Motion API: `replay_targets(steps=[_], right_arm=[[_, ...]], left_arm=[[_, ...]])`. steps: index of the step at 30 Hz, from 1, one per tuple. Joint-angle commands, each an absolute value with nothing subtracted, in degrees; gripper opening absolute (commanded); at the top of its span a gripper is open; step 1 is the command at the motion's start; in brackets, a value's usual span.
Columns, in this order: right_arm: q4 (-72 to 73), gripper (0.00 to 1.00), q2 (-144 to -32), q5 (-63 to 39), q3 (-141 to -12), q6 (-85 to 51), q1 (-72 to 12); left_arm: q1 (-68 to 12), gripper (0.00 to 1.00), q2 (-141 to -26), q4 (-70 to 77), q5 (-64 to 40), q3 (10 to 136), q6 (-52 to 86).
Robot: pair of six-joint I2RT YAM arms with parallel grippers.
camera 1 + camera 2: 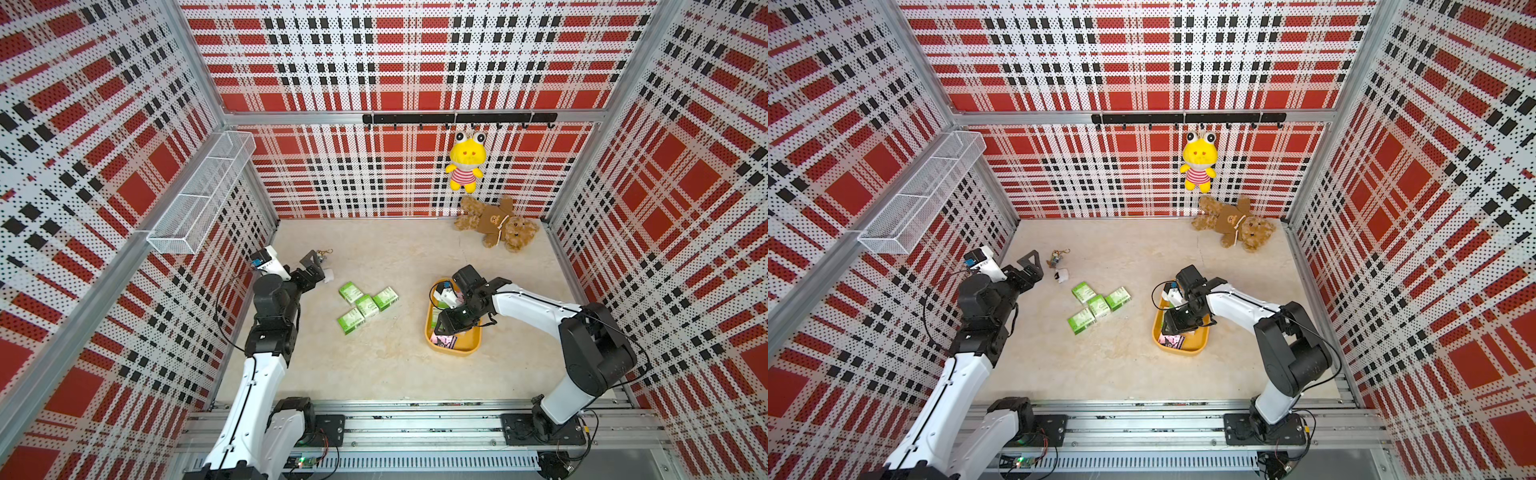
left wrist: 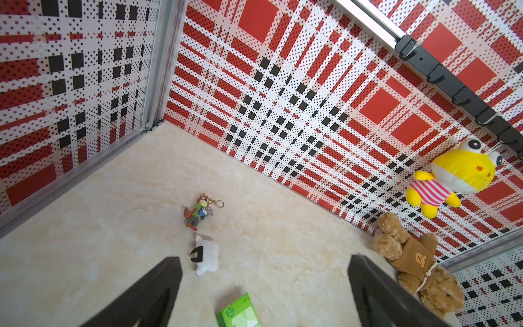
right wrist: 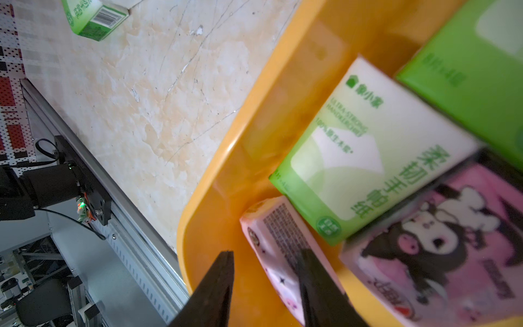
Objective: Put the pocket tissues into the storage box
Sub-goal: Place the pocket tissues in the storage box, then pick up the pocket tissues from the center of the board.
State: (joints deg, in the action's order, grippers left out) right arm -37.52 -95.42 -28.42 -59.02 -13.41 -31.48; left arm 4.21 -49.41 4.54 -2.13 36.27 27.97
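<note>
Depositing step, apparently: right hand (image 3: 266, 252) half-parted, seemingly gripping nothing, over pink packet (image 3: 283, 226) inside storage box (image 3: 254, 119); next, lift clear and fetch green packets (image 1: 365, 305) beside storage box; left hand (image 2: 263, 260) wide, empty.

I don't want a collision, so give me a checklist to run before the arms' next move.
1. Left pincer open and empty: ok.
2. Right pincer clear of the nearest pink packet: cannot tell.
3. Free space in the box: ok.
4. All packets boxed: not ok, four green packets lie outside it.
5. White plush out of the left pincer's way: cannot tell.
</note>
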Motion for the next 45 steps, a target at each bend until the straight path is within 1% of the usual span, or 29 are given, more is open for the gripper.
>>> replay_targets(steps=[1, 9, 14, 19, 25, 28, 31, 34, 43, 45], right_arm=[[-36.9, 0.43, -96.6, -29.3, -58.5, -13.6, -32.4], [-38.0, 0.44, -96.9, -27.0, -58.8, -12.7, -32.5], [-38.6, 0.51, -95.9, -25.3, -60.9, -12.3, -32.5], [-42.0, 0.58, -93.4, -23.7, -67.7, -11.9, -32.5], [-44.0, 0.62, -91.0, -21.5, -75.0, -12.3, -32.9], [-43.7, 0.66, -90.8, -17.7, -77.7, -12.1, -35.4], [-44.1, 0.69, -92.9, -14.9, -81.4, -12.0, -38.1], [-44.1, 0.70, -96.2, -13.4, -85.6, -12.9, -39.8], [-50.2, 0.74, -111.2, -8.1, -102.6, -15.5, -42.1], [-51.1, 0.78, -114.3, -6.4, -105.9, -16.2, -42.7]], left_arm=[[4.5, 0.99, -49.1, 5.3, -2.2, 36.0, 27.2], [4.5, 0.99, -49.1, 5.2, -2.1, 35.7, 27.2], [4.5, 0.99, -49.0, 5.0, -2.0, 35.8, 27.1], [4.5, 0.99, -49.0, 5.0, -2.0, 35.7, 27.2], [4.5, 0.99, -49.1, 5.0, -2.2, 35.8, 27.4], [4.5, 0.99, -49.0, 5.0, -2.0, 35.6, 27.4], [4.5, 0.99, -48.9, 5.0, -2.0, 35.5, 27.6], [4.5, 0.99, -48.8, 5.0, -2.0, 35.6, 27.6], [4.6, 0.99, -48.1, 4.4, -1.9, 35.8, 27.7], [4.5, 0.99, -48.1, 4.3, -1.9, 35.9, 27.8]])
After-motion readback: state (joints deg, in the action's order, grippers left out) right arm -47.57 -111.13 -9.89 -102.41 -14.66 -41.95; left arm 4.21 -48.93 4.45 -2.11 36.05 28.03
